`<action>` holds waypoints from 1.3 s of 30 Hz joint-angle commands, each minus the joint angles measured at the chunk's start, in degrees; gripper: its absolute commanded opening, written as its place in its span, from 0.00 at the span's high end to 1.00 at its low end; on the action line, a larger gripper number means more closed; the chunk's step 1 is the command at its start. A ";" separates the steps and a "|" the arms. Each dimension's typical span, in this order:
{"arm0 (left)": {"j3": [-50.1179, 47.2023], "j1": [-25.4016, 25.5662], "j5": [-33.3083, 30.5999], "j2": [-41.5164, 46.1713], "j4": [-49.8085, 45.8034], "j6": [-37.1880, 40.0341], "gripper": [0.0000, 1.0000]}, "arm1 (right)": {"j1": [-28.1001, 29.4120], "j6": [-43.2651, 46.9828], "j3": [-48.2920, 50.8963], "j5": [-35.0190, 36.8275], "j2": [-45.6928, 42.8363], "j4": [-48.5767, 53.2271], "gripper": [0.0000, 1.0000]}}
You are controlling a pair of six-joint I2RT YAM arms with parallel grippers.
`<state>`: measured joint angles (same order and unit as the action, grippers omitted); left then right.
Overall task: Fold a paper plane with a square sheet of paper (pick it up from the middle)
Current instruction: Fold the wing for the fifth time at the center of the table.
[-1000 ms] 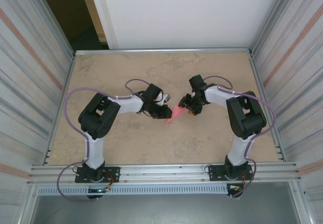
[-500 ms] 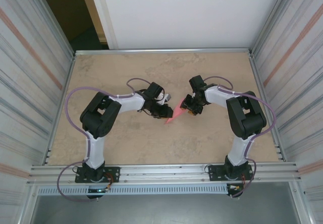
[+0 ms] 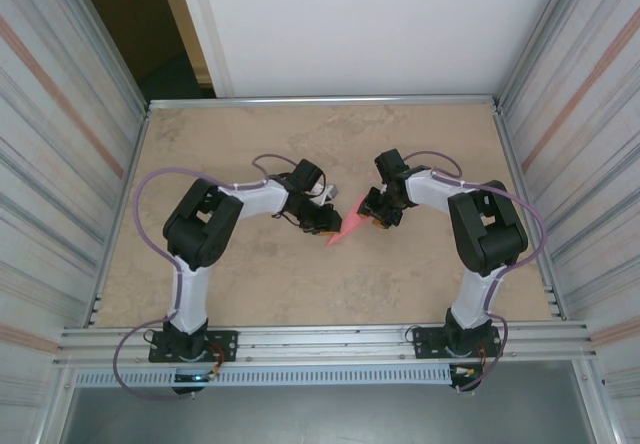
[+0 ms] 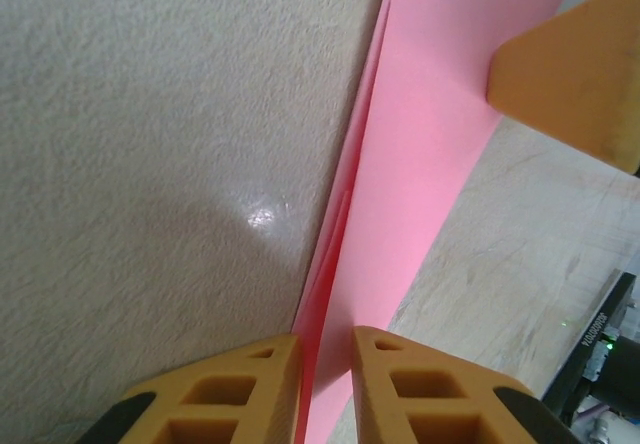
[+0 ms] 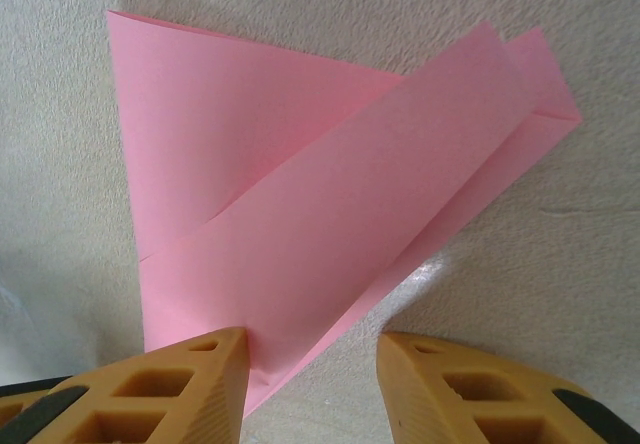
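The pink paper (image 3: 345, 230), folded into a narrow pointed shape, lies on the table between both grippers. In the left wrist view a raised folded edge of the paper (image 4: 430, 164) runs up between the nearly closed fingers of my left gripper (image 4: 325, 359), which is still partly open around it. The left gripper (image 3: 325, 222) sits at the paper's left side. My right gripper (image 3: 375, 219) is at its right end. In the right wrist view the paper (image 5: 300, 214) shows overlapping flaps; my right gripper (image 5: 312, 364) is open, one finger touching the paper's near corner, the other over bare table. A right fingertip (image 4: 570, 64) rests on the paper.
The tan table (image 3: 250, 134) is enclosed by ribbed metal walls on the left (image 3: 60, 164) and right (image 3: 585, 164), with a metal rail (image 3: 320, 339) along the near edge where the arm bases stand. Cables loop beside both arms.
The left arm has shifted slightly right toward the paper. The paper and the right arm have hardly moved.
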<state>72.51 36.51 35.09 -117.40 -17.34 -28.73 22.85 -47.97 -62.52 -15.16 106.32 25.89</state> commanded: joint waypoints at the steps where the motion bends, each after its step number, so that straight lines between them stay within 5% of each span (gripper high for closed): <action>1: -0.73 -0.14 -4.34 -4.48 -4.18 -0.01 0.78 | 1.03 -0.73 3.97 4.04 10.00 -4.33 0.59; 23: 1.19 -0.13 -7.76 -8.09 -9.81 1.86 0.80 | 0.97 -0.38 2.43 0.89 6.69 -4.36 0.55; 39: 2.46 0.23 -7.96 -9.93 -11.74 3.28 0.79 | -0.35 2.49 8.60 -4.54 -13.60 -13.00 0.48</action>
<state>77.69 36.10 36.10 -120.44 -24.73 -27.11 22.76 -47.24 -55.75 -17.63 96.90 17.61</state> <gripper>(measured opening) 0.206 0.525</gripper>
